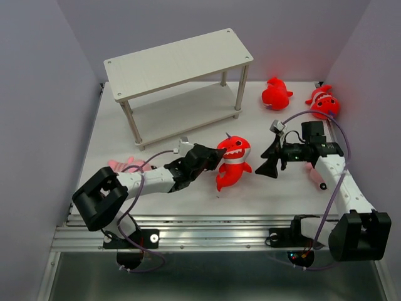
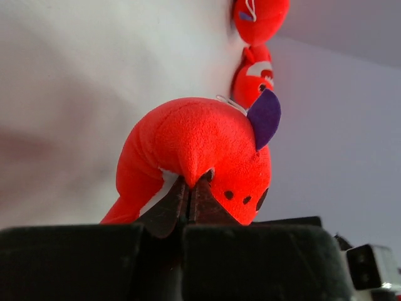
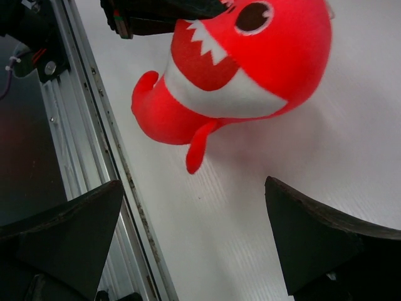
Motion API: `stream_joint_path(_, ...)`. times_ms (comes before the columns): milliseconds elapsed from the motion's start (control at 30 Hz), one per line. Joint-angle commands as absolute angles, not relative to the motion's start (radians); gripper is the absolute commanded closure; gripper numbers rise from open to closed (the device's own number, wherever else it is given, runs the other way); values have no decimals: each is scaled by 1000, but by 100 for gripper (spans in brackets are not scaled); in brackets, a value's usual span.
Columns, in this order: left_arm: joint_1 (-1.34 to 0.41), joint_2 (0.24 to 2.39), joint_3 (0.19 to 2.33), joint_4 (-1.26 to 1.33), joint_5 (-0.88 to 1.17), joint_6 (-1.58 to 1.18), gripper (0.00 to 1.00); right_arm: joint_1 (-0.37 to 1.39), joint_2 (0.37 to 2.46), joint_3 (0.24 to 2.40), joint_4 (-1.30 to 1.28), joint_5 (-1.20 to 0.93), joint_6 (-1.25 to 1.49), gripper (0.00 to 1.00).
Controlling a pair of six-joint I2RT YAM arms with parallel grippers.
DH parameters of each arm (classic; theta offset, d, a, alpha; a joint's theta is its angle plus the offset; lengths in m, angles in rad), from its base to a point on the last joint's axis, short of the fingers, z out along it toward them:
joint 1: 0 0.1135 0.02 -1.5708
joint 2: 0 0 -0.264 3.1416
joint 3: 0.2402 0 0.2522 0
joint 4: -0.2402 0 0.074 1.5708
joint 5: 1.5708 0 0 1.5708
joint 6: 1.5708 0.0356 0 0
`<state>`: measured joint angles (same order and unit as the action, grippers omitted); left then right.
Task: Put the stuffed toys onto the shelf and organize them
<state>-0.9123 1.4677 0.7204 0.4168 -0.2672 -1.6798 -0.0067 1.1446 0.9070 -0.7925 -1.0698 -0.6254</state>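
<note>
A red shark toy [image 1: 233, 162] is held up in the air over the table's middle front. My left gripper [image 1: 216, 157] is shut on a fold of plush on the side of its head [image 2: 200, 144], the jaws pinched together [image 2: 188, 194]. My right gripper [image 1: 266, 160] is open just right of the shark, nothing between its fingers [image 3: 194, 232], facing the toothy mouth [image 3: 250, 69]. Two more red sharks [image 1: 276, 94] [image 1: 323, 102] lie at the back right. A pale pink toy [image 1: 128, 165] lies by the left arm. The white two-tier shelf [image 1: 178, 59] stands at the back left with nothing on either tier.
The table's metal front rail [image 1: 207, 235] runs just behind the arm bases. Purple walls close in on both sides. A small pink object [image 1: 316, 179] lies beside the right arm's forearm; I cannot tell what it is.
</note>
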Motion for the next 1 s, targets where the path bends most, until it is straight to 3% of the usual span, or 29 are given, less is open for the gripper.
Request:
stream_joint_path(0,-963,1531,819,454,-442,-1953,100,29,1143,877,-663,-1060,-528,0)
stream_joint_path(333,-1019,1660,957,522,-434,-2045,100,87,1190,830,-404,-956,-275,4)
stream_joint_path(433,-1023,1664,960,541,-428,-2037,100,98,1204,818,-348,-960,-230,15)
stream_joint_path(500,-1022,1664,950,581,-417,-2005,100,98,1216,818,-322,-962,-210,33)
stream_joint_path(533,-1022,1664,945,590,-413,-1994,100,98,1221,821,-318,-963,-210,50)
stream_joint_path(633,-1022,1658,928,641,-388,-1945,100,98,1230,828,-310,-973,-209,79)
stream_joint_path(667,-1022,1658,908,693,-374,-1931,100,98,1229,828,-295,-973,-192,95)
stream_joint_path(700,-1023,1657,899,716,-368,-1899,100,98,1226,828,-288,-970,-181,99)
stream_joint_path(833,-1012,1643,829,862,-312,-1806,100,98,1186,830,-267,-950,-144,99)
stream_joint_path(933,-988,1628,727,1072,-235,-1654,77,98,1134,833,-268,-919,-124,99)
stream_joint_path(967,-980,1628,657,1262,-169,-1529,60,98,1109,834,-271,-910,-117,99)
